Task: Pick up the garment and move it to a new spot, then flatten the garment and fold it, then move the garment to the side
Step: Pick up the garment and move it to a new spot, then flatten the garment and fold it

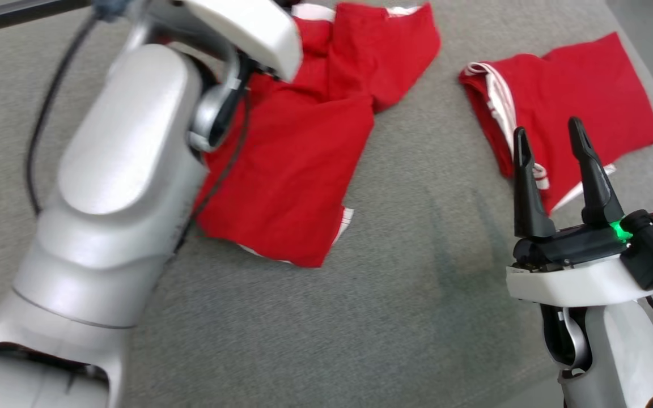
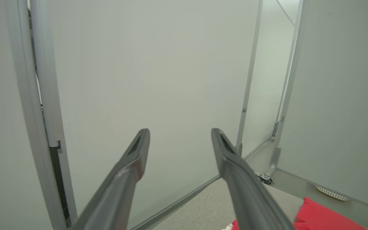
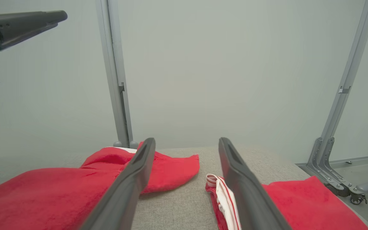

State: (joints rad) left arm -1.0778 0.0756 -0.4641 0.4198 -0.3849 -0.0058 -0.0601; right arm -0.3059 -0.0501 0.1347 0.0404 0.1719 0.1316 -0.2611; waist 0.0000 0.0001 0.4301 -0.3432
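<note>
Two red garments lie well apart on the grey table (image 1: pixel 417 283): the larger garment (image 1: pixel 298 170) spread out at the left, the smaller garment (image 1: pixel 576 96) folded at the right. Of the two grippers, left gripper (image 2: pixel 179 137) and right gripper (image 1: pixel 547 129), both stand wide and hold nothing.

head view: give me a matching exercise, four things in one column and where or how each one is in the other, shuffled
1. large red fabric garment
2. smaller red fabric garment with white stripes
3. right hand with two long dark fingers
4. pale grey left forearm

a. open and empty, lower right
b. spread out in the middle
c. reaching up from the lower left
d. folded, upper right

Pairs: 1-b, 2-d, 3-a, 4-c
</note>
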